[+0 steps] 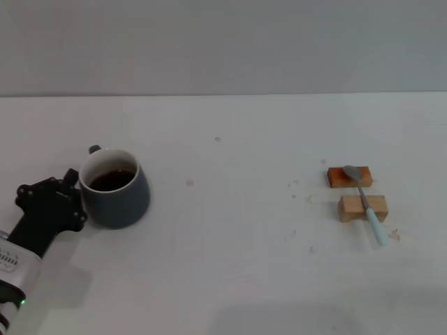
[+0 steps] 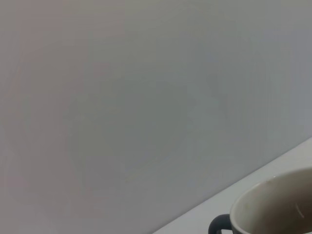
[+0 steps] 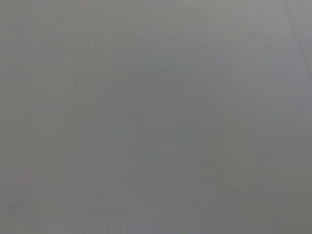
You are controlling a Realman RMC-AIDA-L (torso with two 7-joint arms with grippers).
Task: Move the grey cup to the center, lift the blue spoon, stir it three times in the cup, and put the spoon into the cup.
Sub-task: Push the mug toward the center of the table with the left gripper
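The grey cup (image 1: pixel 115 188) stands at the table's left, dark brown liquid inside, its loop handle turned to the far left. My left gripper (image 1: pixel 73 195) is pressed up against the cup's left side, its black body reaching in from the lower left. The left wrist view catches only the grey cup's white rim (image 2: pixel 273 207) and part of its handle. Far to the right, the blue spoon (image 1: pixel 366 201) lies across two small wooden blocks (image 1: pixel 363 207), its metal bowl on the far block and its pale blue handle pointing toward me. My right gripper is out of view.
The white table (image 1: pixel 230 230) runs back to a plain grey wall. Small crumbs and specks are scattered near the blocks and at the table's middle. The right wrist view is only a flat grey surface.
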